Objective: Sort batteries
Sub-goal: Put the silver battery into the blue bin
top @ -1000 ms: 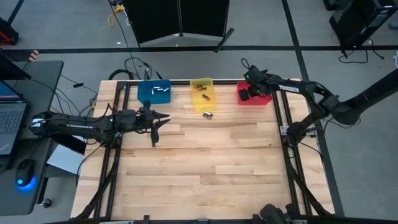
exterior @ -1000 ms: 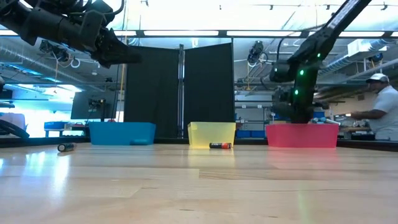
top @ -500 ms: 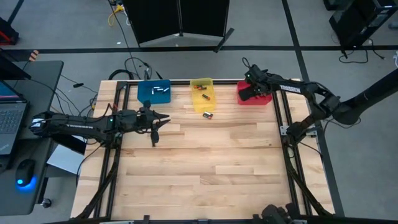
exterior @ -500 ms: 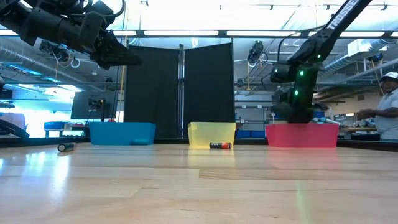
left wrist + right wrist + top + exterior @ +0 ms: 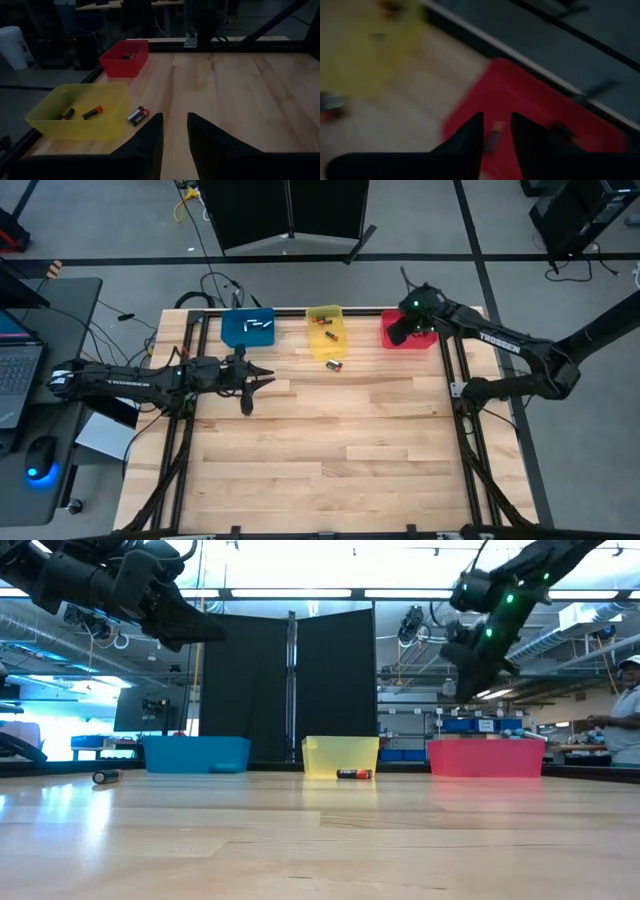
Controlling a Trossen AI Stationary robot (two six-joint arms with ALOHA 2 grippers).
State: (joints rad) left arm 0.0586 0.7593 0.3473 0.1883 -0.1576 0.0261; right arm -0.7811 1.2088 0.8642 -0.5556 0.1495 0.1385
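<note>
A wooden desk (image 5: pixel 320 440) is seen from above, with three small bins lined up along its far edge: a blue bin (image 5: pixel 247 328), a yellow bin (image 5: pixel 325 330) and a red bin (image 5: pixel 405 332).

The right gripper (image 5: pixel 397 330) is raised above the red bin. In its wrist view the two dark fingers (image 5: pixel 465 140) are parted by a narrow gap and nothing is seen held between them; a small cell (image 5: pixel 492 140) lies in the red bin directly below.

The left gripper (image 5: pixel 251 379) hangs above the desk near the blue bin, its fingers (image 5: pixel 150 137) also set narrowly apart and empty.

Batteries are spread among the bins — about three pale ones in the blue bin (image 5: pixel 260 324), two in the yellow bin (image 5: pixel 80 113). Two batteries lie on the bare desk just in front of the yellow bin, and the low view shows another (image 5: pixel 105 777) on the desk towards the blue bin.

The next pick is judged to be one of those loose cells. It would best be approached from straight above, with the fingers turned across its short width, since a round cell may roll away if nudged along the desk.
</note>
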